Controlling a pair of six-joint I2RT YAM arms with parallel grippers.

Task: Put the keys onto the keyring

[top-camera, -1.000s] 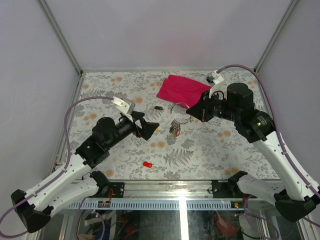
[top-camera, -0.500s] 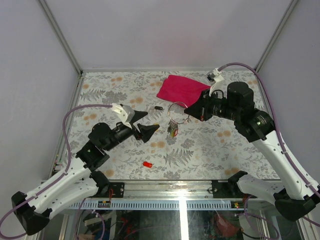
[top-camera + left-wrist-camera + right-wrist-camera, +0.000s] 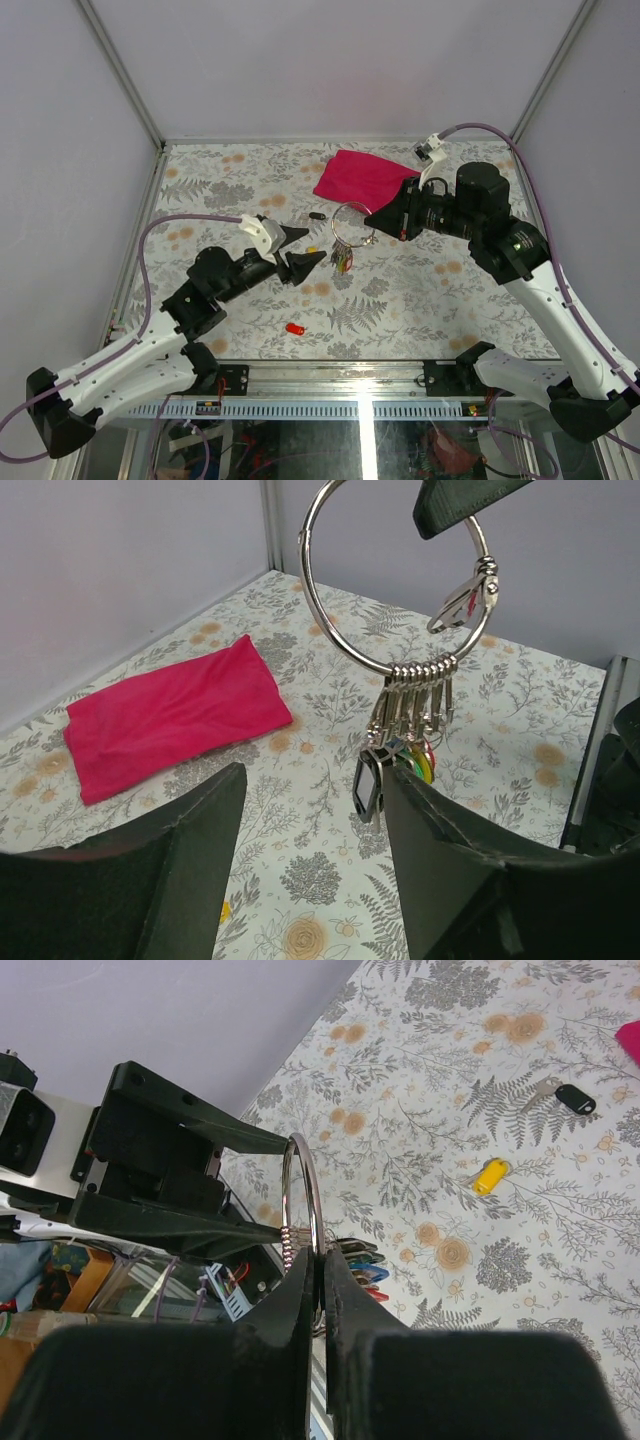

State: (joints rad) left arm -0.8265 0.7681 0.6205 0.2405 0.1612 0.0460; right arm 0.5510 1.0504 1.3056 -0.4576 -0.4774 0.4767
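The right gripper (image 3: 320,1270) has its jaws pinched tight on the keyring (image 3: 400,670), holding it off the table (image 3: 420,290) with the hoop upright so its bunch of metal clips and coloured plastic-headed keys dangles free. I'd say that is meant to present the ring to the other arm. The ring is thin, round, shiny wire with a small snap clasp near the grip. The left gripper (image 3: 308,248) hovers just in front of it, jaws apart, nothing between them. On the matt, flowery tabletop lie the loose keys: the yellow key (image 3: 490,1175) under that gripper, the red key (image 3: 295,328) nearer the bases. A soft, creased magenta cloth (image 3: 170,715) lies behind.
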